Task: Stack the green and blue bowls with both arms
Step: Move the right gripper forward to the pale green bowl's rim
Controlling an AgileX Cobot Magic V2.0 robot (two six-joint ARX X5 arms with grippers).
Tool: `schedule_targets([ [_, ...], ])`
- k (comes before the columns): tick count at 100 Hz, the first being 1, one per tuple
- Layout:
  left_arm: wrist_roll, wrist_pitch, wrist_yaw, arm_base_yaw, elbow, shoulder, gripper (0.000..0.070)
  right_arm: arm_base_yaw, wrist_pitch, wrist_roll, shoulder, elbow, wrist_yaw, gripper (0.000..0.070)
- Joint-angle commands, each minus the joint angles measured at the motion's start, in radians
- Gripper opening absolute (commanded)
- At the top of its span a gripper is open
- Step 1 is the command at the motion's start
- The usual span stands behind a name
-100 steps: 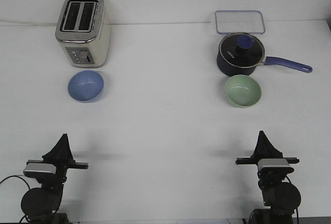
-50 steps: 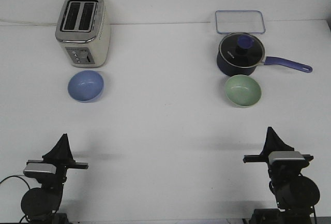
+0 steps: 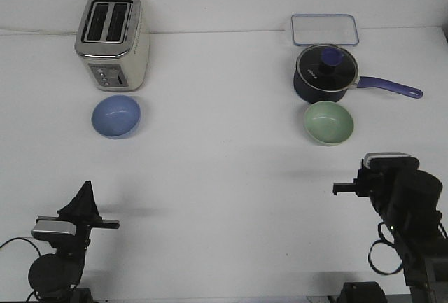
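The light blue bowl [image 3: 116, 115] sits upright on the white table just in front of the toaster, at the left. The pale green bowl [image 3: 328, 122] sits upright at the right, directly in front of the saucepan. My left gripper [image 3: 85, 192] rests low at the near left, its fingers together in a point, holding nothing and well short of the blue bowl. My right arm [image 3: 395, 191] is raised at the near right, just to the near right of the green bowl and not touching it. Its wrist hides the fingers.
A cream and silver toaster [image 3: 112, 40] stands at the back left. A dark navy saucepan [image 3: 325, 74] with a lid has its handle pointing right. A clear rectangular lid [image 3: 325, 29] lies behind it. The table's back edge meets the wall.
My right arm has lifted and swung right and forward toward the green bowl, so its pointed fingers no longer show. The left arm and both bowls have not moved.
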Motion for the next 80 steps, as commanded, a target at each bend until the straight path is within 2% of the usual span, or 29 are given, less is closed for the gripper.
schedule_targets([
  [1,-0.001,0.012,0.000,0.000,-0.019,-0.001,0.0012,0.000,-0.005,0.011,0.047,0.032,0.004,0.0004],
  [26,-0.001,0.012,0.000,0.000,-0.019,-0.001,0.0012,0.000,0.011,0.013,0.146,0.041,0.003,0.0004],
  [61,-0.001,0.012,0.000,0.000,-0.019,-0.001,0.0012,0.000,0.010,0.013,0.158,0.041,0.003,0.0019],
  [64,-0.001,0.012,0.000,0.000,-0.019,-0.001,0.0012,0.000,0.010,0.012,0.158,0.041,0.003,0.0054],
  [67,-0.001,0.012,0.000,0.000,-0.019,-0.001,0.0012,0.000,0.010,0.011,0.158,0.041,0.004,0.0118],
  [80,-0.001,0.012,0.000,0.000,-0.019,-0.001,0.0012,0.000,0.010,0.005,0.158,0.041,0.004,0.0515],
])
